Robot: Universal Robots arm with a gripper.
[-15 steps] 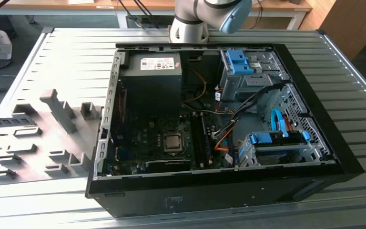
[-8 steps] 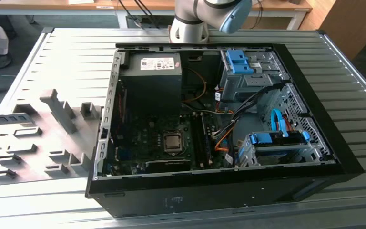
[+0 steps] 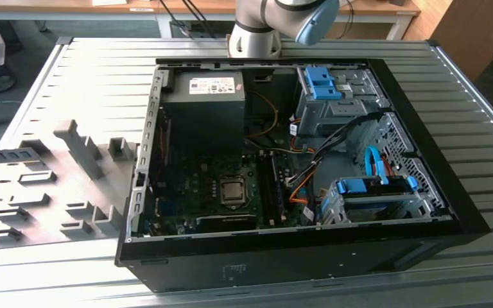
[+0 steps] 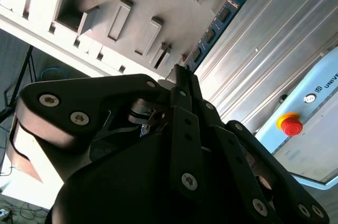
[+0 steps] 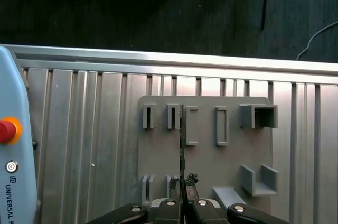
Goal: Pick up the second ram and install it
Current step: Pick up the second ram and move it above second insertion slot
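Note:
My gripper (image 4: 181,76) is shut on the second ram (image 4: 211,34), a narrow blue-green board with black chips that sticks out from between the fingertips. In the first wrist view the ram (image 5: 182,145) shows edge-on as a thin dark line running out from the gripper (image 5: 185,184). It hangs well above the grey fixture plate (image 5: 232,160) with its slotted blocks. In the exterior view the open computer case (image 3: 315,247) lies on the table, with the motherboard's long memory slots (image 3: 269,186) to the exterior view's right of the processor socket (image 3: 232,190).
The fixture plate (image 3: 58,192) lies on the ribbed metal table to the exterior view's left of the case. A pale blue teach pendant (image 5: 13,145) with a red stop button (image 4: 291,125) rests on the table near the plate. Cables and blue drive cages (image 3: 375,189) crowd the case's right end in the exterior view.

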